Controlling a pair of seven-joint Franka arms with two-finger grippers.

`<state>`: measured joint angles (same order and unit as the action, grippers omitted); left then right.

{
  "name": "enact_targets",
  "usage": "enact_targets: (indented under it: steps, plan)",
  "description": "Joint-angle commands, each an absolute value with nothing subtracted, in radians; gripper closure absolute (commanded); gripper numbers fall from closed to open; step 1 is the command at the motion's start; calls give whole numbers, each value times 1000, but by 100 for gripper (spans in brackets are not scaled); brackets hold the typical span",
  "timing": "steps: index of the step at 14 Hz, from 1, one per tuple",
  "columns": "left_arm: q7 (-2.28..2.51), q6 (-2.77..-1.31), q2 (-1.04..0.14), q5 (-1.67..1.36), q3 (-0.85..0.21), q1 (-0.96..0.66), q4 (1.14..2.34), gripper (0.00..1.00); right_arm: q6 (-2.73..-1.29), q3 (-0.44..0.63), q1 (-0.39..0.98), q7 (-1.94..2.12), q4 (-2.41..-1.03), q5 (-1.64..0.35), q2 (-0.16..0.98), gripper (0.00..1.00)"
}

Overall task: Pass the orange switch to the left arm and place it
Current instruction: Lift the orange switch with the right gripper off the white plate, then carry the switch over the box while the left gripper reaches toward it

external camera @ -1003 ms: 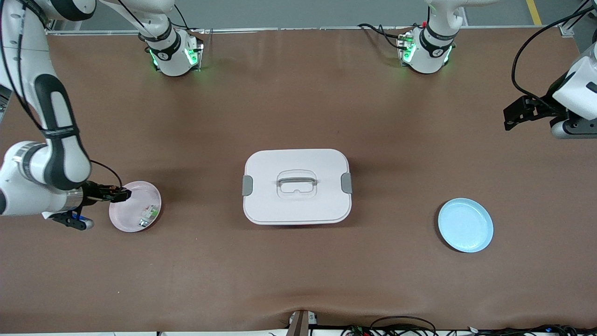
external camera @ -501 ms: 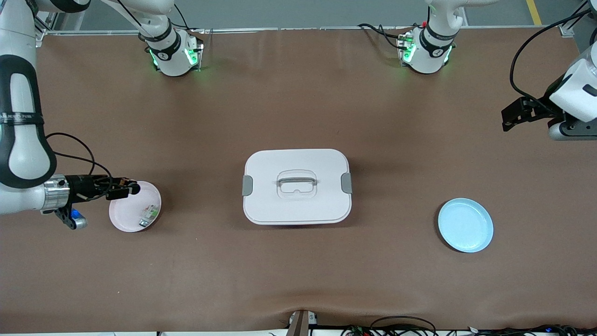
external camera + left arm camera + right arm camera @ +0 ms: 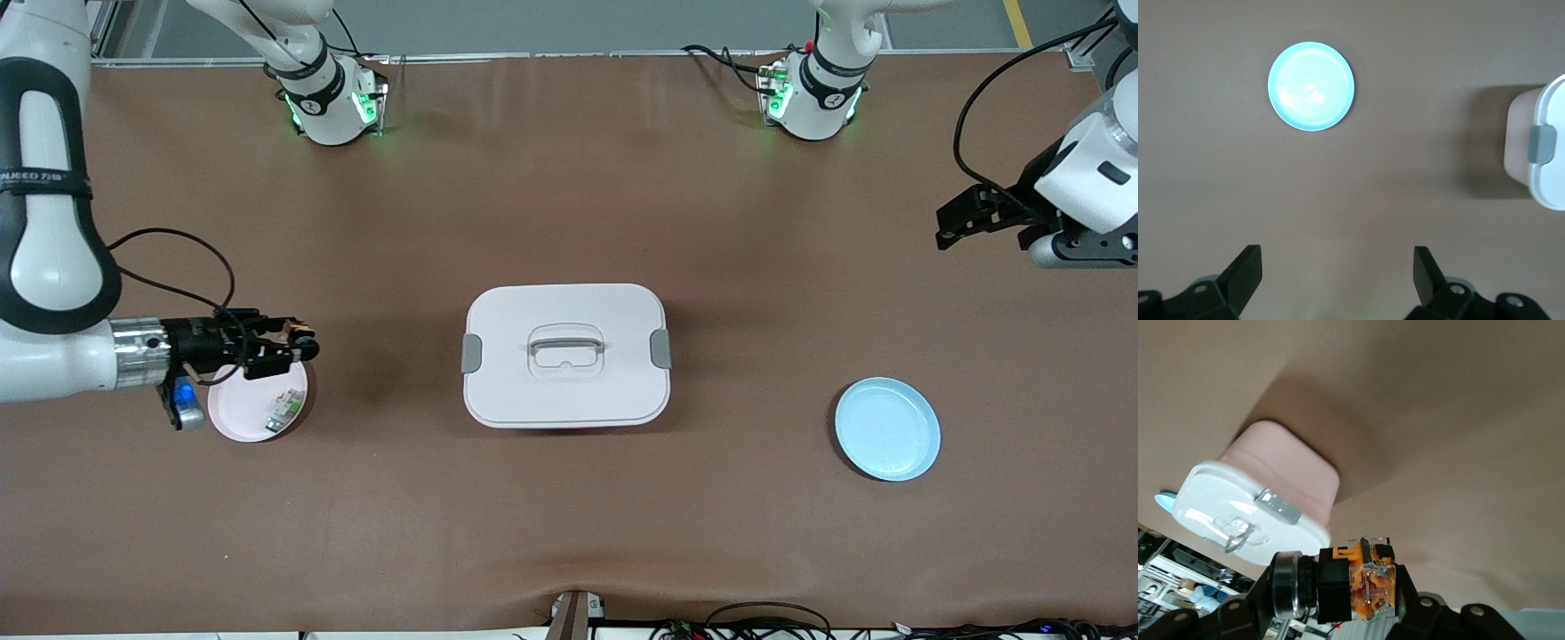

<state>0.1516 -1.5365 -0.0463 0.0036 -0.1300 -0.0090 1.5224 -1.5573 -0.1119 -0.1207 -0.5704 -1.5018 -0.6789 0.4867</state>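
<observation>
Orange switch (image 3: 1358,583) is clamped in the right gripper (image 3: 298,345), held in the air over the rim of the pink plate (image 3: 233,418) near the tabletop edge at the right arm's end. Grip sits across the switch end to end; the round black head is at one finger, the end of the orange block at the other.

Part is judged light, rigid, hard plastic. It is probably slick, and a twist in the jaws is possible. For the handover, the middle of the switch between the fingers looks like the free spot to take.

Left gripper (image 3: 956,222) is spread wide and empty, over bare table near the tabletop edge at the left arm's end, waiting.

Box (image 3: 565,355) stands mid-table between the grippers.
</observation>
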Motion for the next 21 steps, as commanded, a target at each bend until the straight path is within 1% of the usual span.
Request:
enact_targets:
  steps: [1,2,5,8,10,12,14,18,20,21]
  plan:
    - [282,-1539,-66,0,-161,-66,1511,0,-1563,-107,-75,-727,-1511,-767,451,99]
    - [314,-1540,-71,-3,-170,-96,1511,0,-1575,-106,-54,-777,-1508,-794,446,99]
    - [392,-1540,-119,-34,-184,-164,1484,0,-1684,-107,41,-952,-1508,-807,430,99]
    - [495,-1540,-182,-80,-190,-254,1381,0,-1830,-107,142,-1113,-1506,-856,428,99]
    - [494,-1548,-204,-173,-190,-267,1359,0,-1922,-106,198,-1198,-1506,-885,433,99]
    - [492,-1595,-216,-271,-190,-271,1362,0,-1992,-106,235,-1287,-1506,-903,437,100]
    - [489,-1635,-239,-333,-190,-291,1364,0,-2034,-106,256,-1331,-1506,-961,443,100]
    - [489,-1748,-291,-344,-190,-379,1362,0,-2118,-106,305,-1383,-1506,-1009,465,100]
    - [462,-1781,-304,-345,-192,-385,1362,0,-2170,-106,333,-1428,-1506,-1069,474,100]
    - [422,-1802,-310,-360,-192,-385,1364,0,-2174,-104,344,-1430,-1506,-1104,476,100]
